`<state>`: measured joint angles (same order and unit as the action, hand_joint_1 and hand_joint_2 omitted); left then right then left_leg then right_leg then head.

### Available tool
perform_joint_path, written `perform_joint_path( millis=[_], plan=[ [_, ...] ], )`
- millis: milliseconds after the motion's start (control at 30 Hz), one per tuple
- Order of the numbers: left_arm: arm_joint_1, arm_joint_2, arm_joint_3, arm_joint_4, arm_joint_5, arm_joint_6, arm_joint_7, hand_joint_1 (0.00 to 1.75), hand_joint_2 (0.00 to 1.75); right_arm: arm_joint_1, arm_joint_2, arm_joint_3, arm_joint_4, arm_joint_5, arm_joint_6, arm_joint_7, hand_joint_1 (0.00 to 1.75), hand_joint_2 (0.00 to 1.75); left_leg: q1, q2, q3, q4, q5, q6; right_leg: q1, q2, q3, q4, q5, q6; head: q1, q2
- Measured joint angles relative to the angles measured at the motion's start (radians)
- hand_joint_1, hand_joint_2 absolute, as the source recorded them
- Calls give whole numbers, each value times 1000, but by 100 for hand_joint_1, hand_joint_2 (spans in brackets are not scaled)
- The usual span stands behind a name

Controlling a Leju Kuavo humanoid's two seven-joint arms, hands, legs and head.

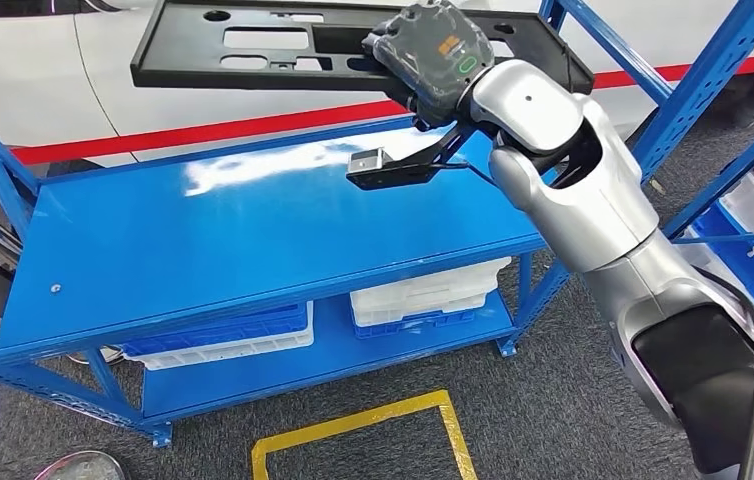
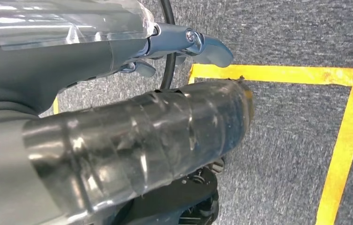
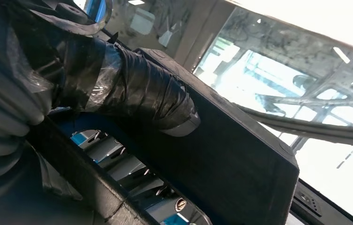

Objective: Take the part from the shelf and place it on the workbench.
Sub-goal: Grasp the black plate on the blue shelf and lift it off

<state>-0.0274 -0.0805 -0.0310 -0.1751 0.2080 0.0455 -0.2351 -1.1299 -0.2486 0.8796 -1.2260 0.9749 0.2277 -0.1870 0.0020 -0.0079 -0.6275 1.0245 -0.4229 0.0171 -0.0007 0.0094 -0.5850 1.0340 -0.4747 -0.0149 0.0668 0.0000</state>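
Blue shelving (image 1: 253, 240) is standing on grey carpet, and above its top deck a flat black slotted panel (image 1: 283, 45) is being held by the right hand (image 1: 438, 60), clamped a little right of its middle. Judged stiff and light but long, it is best gripped near its middle. Slanted blue uprights (image 1: 713, 70) are crowding the right side. The left hand (image 2: 118, 93) is hanging with fingers apart and nothing in it.

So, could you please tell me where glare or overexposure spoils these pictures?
Head view: a white sheen of glare streaks the blue shelf top, and the black part stays readable. Right wrist view: the bright background is blown out, leaving the right hand and part dark. Left wrist view: evenly lit, with small highlights on the left hand.
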Motion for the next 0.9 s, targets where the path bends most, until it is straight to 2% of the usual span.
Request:
perform_joint_path(
  millis=[100,433,767,900],
  plan=[
    [0,0,3,0,-7,14,4,0,175,1,-8,23,-4,-20,3,-3,175,175,0,0,0,0,0,0,0,0,0,0,0,0,0,0],
    [-2,0,16,0,-5,-20,10,0,175,4,-32,100,-5,-70,-9,-1,175,175,0,0,0,0,0,0,0,-1,0,0,0,0,0,0],
    [-2,3,20,0,-18,15,22,0,175,5,-45,112,-6,-79,-44,3,175,175,0,0,0,0,0,0,0,0,0,0,0,0,0,0],
    [-3,9,20,0,-33,35,25,0,175,13,-52,112,-23,-78,-54,12,175,175,-3,-1,-2,6,-5,12,-5,0,1,-5,2,7,0,0]
  ],
)
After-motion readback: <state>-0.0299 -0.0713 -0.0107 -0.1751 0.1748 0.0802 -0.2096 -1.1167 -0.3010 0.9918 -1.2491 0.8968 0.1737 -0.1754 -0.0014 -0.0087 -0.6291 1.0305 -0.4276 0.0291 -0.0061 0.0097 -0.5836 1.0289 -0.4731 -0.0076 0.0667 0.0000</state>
